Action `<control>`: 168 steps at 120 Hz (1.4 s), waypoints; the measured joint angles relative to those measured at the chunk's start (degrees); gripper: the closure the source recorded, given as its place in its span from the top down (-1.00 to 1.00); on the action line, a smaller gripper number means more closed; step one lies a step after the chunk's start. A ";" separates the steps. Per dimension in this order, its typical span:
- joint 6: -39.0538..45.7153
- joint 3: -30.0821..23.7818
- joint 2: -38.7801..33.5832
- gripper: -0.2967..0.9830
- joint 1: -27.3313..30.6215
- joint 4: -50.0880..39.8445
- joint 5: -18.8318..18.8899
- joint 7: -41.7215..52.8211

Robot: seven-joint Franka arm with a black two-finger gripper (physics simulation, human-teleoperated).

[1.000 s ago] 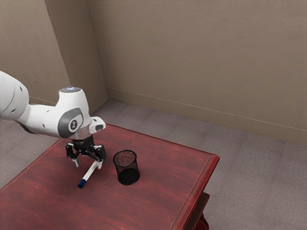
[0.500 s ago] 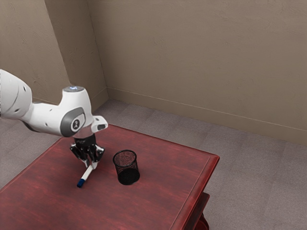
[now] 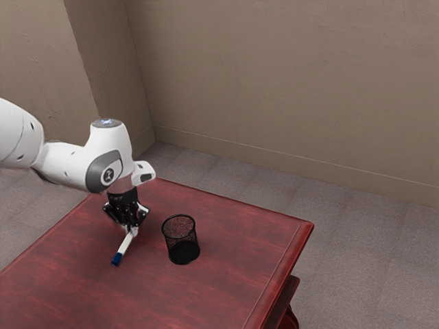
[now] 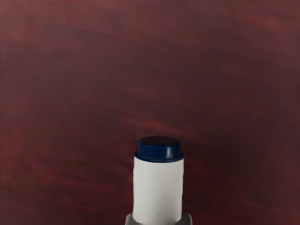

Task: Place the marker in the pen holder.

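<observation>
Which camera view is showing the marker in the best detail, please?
The wrist view: the marker appears large and close there, with a blue end and white barrel clearly visible. The exterior view shows it smaller but more of its length, slanting from the gripper, beside the mesh pen holder.

Round emblem [image 3: 108, 176]: pale mark on a dark disc, set in the grey cover [image 3: 95, 179] of the white robot arm [image 3: 65, 159]; too small to read.
Arm lettering: no words, brand or numbers legible.
</observation>
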 joint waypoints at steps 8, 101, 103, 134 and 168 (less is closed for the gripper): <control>0.09 -0.52 -1.43 -0.70 -0.04 0.00 1.22 -0.39; 5.95 -16.55 -21.76 -0.69 -0.26 -4.22 11.26 -7.31; 6.22 -16.76 -21.50 -0.69 -0.30 -4.20 11.33 -7.48; 10.19 -17.43 -19.51 -0.69 -0.38 -4.20 12.78 -9.51; 13.36 -17.54 -16.71 -0.54 -0.16 -4.10 14.87 -10.84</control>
